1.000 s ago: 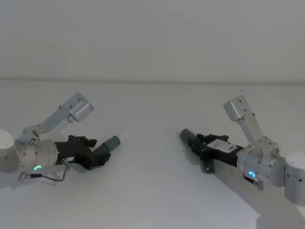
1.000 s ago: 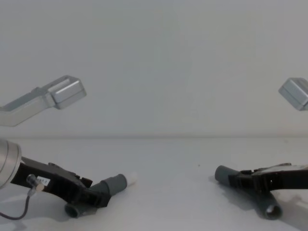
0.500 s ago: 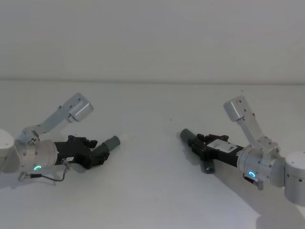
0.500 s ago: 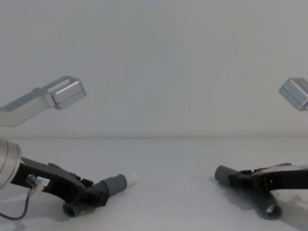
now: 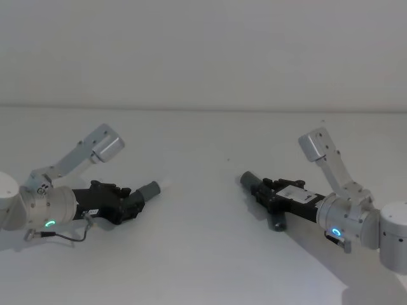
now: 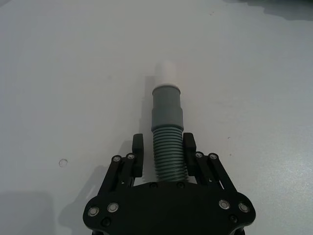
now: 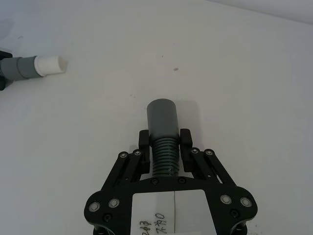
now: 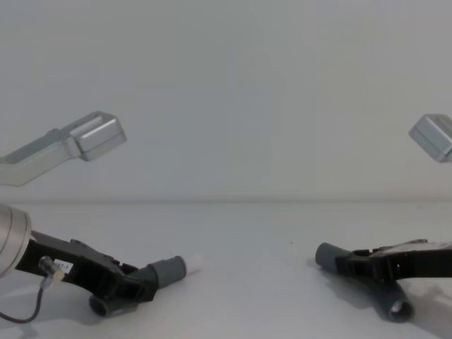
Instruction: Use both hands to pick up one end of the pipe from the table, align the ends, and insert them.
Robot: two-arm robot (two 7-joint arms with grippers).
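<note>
Left gripper (image 6: 164, 147): lying low over the left side of the white table (image 5: 203, 260) and pointing forward and in toward the middle. Its fingers (image 6: 138, 149) are around the ribbed body of the plug-tipped hose piece (image 6: 166, 128), one on each flank, with a gap showing between the left finger and the hose.

Plug-tipped hose piece: its smooth grey collar is sticking out past the fingertips. The white plug tip (image 6: 167, 75) is pointing toward the table's centre. In the chest view its rear end is curving down below the gripper, close to the surface; whether it is touching cannot be told.

Right gripper (image 7: 165, 139): sitting low over the right side of the table and pointing in toward the middle. Its fingers (image 7: 185, 138) are clamping the corrugated part of the open-collared hose piece (image 7: 162, 122) from both sides.

Open-collared hose piece: its plain dark grey collar is projecting forward of the fingertips. Its other end (image 8: 393, 306) is hanging down under the gripper, near the table.

The two free ends are facing each other, well apart, with bare table between them.
</note>
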